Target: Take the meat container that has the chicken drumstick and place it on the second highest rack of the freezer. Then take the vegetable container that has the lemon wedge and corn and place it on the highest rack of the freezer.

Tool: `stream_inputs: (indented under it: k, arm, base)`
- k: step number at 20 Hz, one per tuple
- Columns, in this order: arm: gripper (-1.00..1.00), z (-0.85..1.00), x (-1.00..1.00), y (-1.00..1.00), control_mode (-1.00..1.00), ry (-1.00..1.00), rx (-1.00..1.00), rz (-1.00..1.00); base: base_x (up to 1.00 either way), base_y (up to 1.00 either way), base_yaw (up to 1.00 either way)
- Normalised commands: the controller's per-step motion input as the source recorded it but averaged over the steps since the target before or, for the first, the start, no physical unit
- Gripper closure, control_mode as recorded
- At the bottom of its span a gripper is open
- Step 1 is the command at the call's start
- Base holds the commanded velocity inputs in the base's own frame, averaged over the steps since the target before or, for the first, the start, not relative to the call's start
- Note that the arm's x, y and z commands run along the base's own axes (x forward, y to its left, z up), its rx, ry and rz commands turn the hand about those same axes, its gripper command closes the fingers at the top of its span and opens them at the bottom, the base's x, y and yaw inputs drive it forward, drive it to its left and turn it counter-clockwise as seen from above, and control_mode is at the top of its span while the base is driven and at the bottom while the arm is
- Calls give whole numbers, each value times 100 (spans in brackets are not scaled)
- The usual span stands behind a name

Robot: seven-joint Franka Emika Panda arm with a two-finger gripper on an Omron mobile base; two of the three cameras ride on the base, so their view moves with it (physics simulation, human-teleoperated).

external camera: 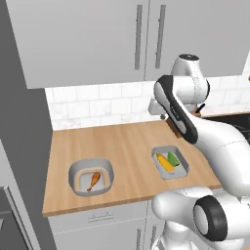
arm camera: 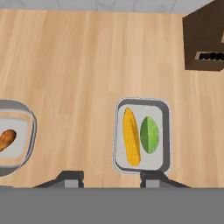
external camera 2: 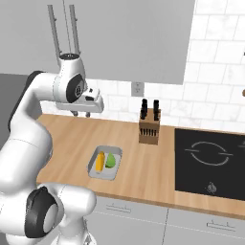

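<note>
A: Gripper (arm camera: 111, 178) hangs high over the counter (arm camera: 87, 65), its 2 fingers apart, nothing between them.

B: And the meat container (external camera: 91, 176)?

A: Left on the counter, chicken drumstick (external camera: 94, 180) inside, well apart from the vegetable container (arm camera: 142, 135) holding corn (arm camera: 131, 136).

B: I'd shift left, then descend squarely onto 1 thick rim wall.

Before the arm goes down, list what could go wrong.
The gripper hangs between the two tubs, nearer the corn tray; it could take that one first instead of the meat container. The drumstick lies loose and may roll if the tub tips. The knife block stands close by.
</note>
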Motion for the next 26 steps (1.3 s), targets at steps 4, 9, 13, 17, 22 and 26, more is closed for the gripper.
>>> stream_inputs:
  k: [4, 9, 13, 17, 22, 26]
  arm:
    - [-100, 0, -3, 7, -100, 1, 1, 0]
    - [-100, -20, -30, 85, -100, 4, 0, 11]
    - [-100, -61, -50, 100, -100, 0, -3, 31]
    - [-100, -85, -31, 100, -100, 4, -3, 35]
    - [-100, -64, 0, 100, -100, 14, 2, 39]
    - [-100, -71, 0, 100, -100, 1, -12, 43]
  base:
    - [0, 0, 0]
    - [0, 0, 0]
    - [0, 0, 0]
    - [0, 0, 0]
    - [0, 0, 0]
    - [0, 0, 0]
